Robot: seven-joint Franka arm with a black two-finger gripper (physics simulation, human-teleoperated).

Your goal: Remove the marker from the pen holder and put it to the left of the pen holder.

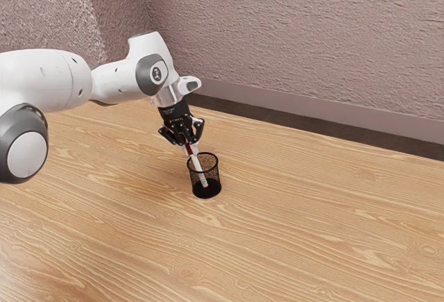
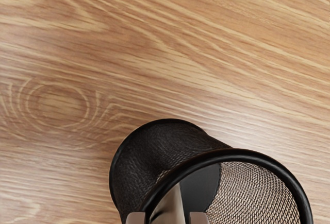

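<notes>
In the exterior view the black gripper points down just above the mesh pen holder, its fingers closed around the top of the marker. The marker is white with red near its upper end; it leans, and its lower part is inside the holder. In the wrist view, the gripper has a fingertip on each side of the marker at the lower edge. The round black rim of the pen holder surrounds the marker, and the holder's dark floor can be seen beside it.
The pen holder stands upright on a wooden table. Behind the table runs a textured wall with a pale baseboard. The white arm reaches in from the exterior view's left.
</notes>
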